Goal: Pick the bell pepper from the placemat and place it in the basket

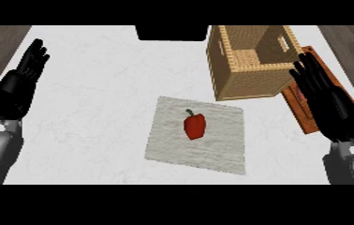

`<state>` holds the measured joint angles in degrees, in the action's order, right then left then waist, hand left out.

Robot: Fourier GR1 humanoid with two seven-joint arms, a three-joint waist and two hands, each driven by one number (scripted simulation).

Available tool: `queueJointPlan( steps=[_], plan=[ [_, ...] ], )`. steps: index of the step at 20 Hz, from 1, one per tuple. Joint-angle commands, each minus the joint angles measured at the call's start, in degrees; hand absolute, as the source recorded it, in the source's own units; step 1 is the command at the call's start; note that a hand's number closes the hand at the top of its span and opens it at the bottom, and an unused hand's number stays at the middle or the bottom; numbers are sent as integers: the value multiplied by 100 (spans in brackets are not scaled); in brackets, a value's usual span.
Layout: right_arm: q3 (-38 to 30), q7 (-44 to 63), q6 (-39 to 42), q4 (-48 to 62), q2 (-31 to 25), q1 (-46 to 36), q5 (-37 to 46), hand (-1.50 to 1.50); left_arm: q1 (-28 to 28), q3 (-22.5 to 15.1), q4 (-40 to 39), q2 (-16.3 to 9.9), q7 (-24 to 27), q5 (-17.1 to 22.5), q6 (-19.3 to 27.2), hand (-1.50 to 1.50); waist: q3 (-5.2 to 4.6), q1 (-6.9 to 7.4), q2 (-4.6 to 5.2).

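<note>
Red bell pepper (194, 126) on placemat (198, 135), stem pointing up-view, lying left of right hand (322, 97) and nearer to it. Both hands flat open, holding nothing. Left hand (22, 81) farther off.

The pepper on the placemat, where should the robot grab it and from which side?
Probably around the pepper's wide red middle, from above: it lies flat on the placemat, its stem pointing away, sides clear. The open right hand is nearer the basket.

One pepper (195, 125), one placemat (207, 153), one basket (252, 86)
</note>
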<state>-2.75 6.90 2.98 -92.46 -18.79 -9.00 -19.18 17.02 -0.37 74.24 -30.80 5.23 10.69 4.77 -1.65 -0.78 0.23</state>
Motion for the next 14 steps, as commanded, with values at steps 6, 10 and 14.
queueJointPlan(
  steps=[6, 10, 14],
  plan=[
    [349, -1827, 1699, 1146, 922, -554, -948, 150, -2, -561, -268, 512, -671, -259, 164, 0, 239, 439, 175],
    [1117, -3827, 1973, 253, 1696, -553, 1, -150, -116, -815, -262, 767, -1113, -251, 181, 0, 209, 297, 16],
    [1787, -4621, 239, 481, 1859, -26, 1549, -150, -304, -762, 221, 695, -1633, -226, 309, 0, 174, 196, -54]
  ],
)
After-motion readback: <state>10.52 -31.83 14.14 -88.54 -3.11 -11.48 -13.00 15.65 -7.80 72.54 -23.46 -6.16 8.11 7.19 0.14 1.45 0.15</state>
